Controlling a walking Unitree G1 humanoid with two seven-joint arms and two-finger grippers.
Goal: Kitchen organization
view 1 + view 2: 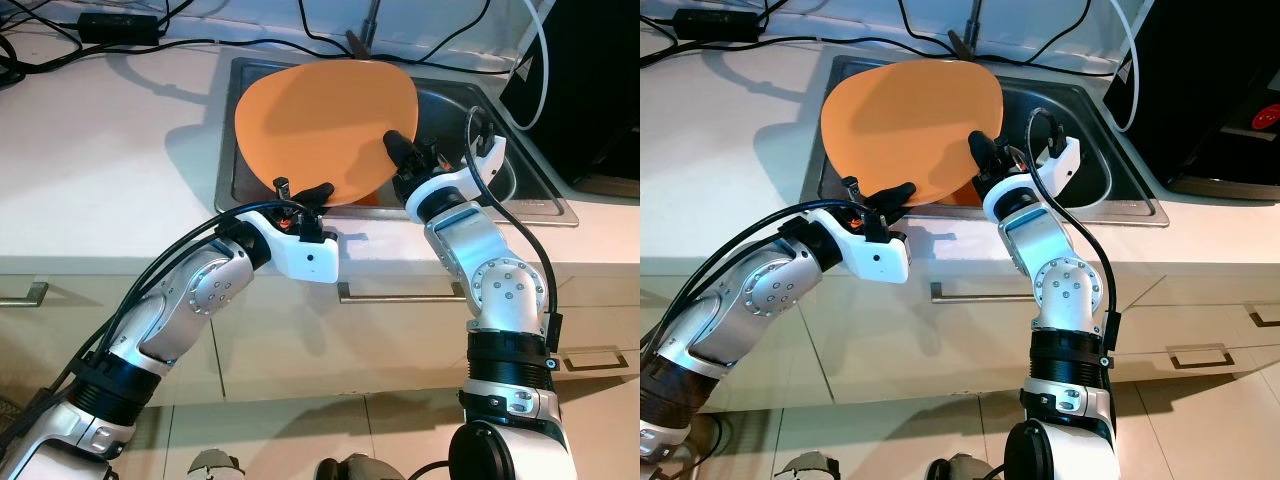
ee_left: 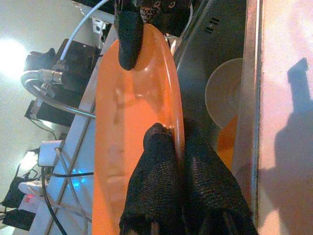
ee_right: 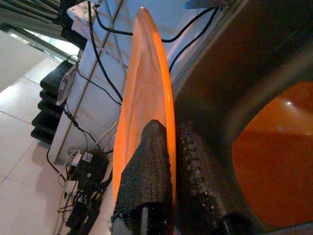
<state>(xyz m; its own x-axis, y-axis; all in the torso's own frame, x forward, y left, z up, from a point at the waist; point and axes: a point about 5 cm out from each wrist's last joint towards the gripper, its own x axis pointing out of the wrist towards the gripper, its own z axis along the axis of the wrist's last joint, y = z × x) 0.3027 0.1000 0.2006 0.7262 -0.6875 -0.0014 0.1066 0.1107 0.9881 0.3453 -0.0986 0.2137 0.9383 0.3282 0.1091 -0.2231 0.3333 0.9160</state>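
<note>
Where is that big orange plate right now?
The orange plate is held tilted over the steel sink, in the middle of the head views. The left hand pinches its near rim and the right hand its right rim.

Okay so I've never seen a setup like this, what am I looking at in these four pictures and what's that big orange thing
This is a humanoid robot standing at a kitchen counter. Two pictures come from cameras in its head, looking down at its silver arms. The other two come from cameras on its wrists, looking along the black fingers. The orange thing is a large plate, held tilted over the steel sink. The left tool pinches its near rim, and the right tool pinches its right rim. Another orange dish lies in the sink, and cables run along the counter's back.
</note>
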